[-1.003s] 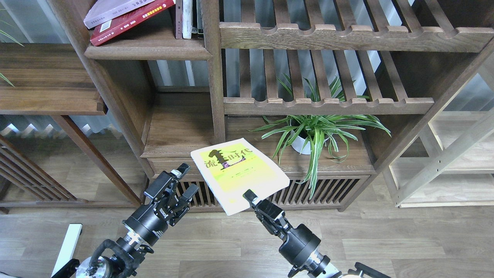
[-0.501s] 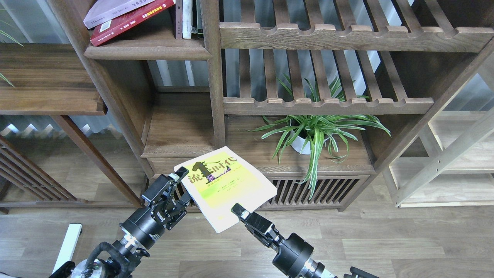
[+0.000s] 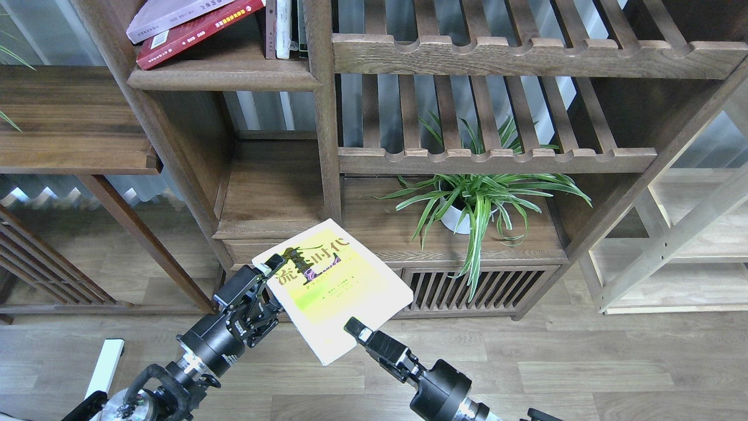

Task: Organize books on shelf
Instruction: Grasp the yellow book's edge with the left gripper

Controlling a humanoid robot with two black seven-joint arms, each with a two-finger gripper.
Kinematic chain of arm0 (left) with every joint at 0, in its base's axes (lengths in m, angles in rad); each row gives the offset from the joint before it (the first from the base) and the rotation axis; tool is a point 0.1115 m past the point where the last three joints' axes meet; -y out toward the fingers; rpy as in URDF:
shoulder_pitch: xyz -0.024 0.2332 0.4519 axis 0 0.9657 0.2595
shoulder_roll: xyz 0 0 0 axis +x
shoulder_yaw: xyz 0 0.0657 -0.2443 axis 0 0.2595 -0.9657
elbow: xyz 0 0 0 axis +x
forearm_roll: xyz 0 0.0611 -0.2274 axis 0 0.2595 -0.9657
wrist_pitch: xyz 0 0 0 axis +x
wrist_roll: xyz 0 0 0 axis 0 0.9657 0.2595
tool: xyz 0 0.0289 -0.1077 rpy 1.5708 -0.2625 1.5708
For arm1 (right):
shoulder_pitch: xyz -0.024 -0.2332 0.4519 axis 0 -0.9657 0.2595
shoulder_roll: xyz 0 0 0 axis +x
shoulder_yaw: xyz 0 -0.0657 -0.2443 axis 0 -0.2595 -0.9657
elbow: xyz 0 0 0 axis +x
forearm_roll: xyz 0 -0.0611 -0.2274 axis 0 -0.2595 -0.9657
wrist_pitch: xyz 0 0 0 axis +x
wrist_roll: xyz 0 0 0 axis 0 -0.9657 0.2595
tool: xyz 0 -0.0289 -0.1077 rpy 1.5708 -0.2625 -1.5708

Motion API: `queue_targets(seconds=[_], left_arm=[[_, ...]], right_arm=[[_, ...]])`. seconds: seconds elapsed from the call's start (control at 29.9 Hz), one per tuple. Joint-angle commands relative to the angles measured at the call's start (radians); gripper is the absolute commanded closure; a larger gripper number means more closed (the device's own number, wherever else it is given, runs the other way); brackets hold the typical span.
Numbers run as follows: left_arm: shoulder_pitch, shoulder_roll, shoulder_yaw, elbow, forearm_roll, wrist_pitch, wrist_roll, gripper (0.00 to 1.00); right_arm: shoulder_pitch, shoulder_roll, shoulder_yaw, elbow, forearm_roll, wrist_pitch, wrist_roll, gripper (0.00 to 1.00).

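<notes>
The yellow-green book [image 3: 336, 286] hung in the air well below the shelf [image 3: 225, 73], cover up and tilted. The right tool [image 3: 352, 327] was clamped on its near edge; the left tool [image 3: 270, 275] had its fingers around the far left corner — whether they pressed the cover could not be told. On the shelf the dark red book [image 3: 196, 32] and the lavender book [image 3: 169, 13] leaned aslant. A large paperback like this probably sags when pinched at one edge — light, glossy, likely slippery — so a hold by the spine would serve better.
</notes>
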Motion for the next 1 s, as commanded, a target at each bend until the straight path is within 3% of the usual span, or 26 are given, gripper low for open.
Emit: queue_targets(seconds=[0.0, 0.17, 0.27, 0.33, 0.43, 0.64, 0.84, 0.97], left_arm=[[-0.005, 0.004, -0.001, -0.001, 0.052, 0.0, -0.001, 0.01], [-0.011, 0.005, 0.003, -0.003, 0.077, 0.0, -0.001, 0.03], [-0.009, 0.005, 0.003, -0.006, 0.077, 0.0, 0.0, 0.12], [-0.008, 0.005, 0.002, -0.008, 0.077, 0.0, -0.001, 0.27], [-0.005, 0.005, 0.003, -0.009, 0.075, 0.0, 0.0, 0.32], [-0.002, 0.005, 0.005, -0.014, 0.068, 0.0, 0.013, 0.64], [-0.005, 0.004, 0.006, -0.012, 0.069, 0.0, 0.017, 0.71], [-0.002, 0.005, 0.005, -0.012, 0.066, 0.0, 0.034, 0.87]], right_arm=[[0.0, 0.002, 0.0, 0.0, -0.001, 0.0, 0.0, 0.96], [0.0, -0.001, 0.0, 0.0, -0.002, 0.0, 0.0, 0.95], [0.0, -0.003, 0.001, 0.0, -0.001, 0.0, 0.0, 0.95], [0.0, -0.003, 0.001, 0.0, -0.002, 0.0, 0.0, 0.95], [0.0, -0.003, 0.001, 0.0, -0.001, 0.0, 0.0, 0.95], [0.001, -0.004, 0.006, 0.0, -0.001, 0.0, 0.0, 0.95], [0.001, -0.004, 0.01, 0.0, -0.001, 0.0, 0.0, 0.95], [0.004, -0.006, 0.012, 0.0, 0.001, 0.0, 0.0, 0.95]])
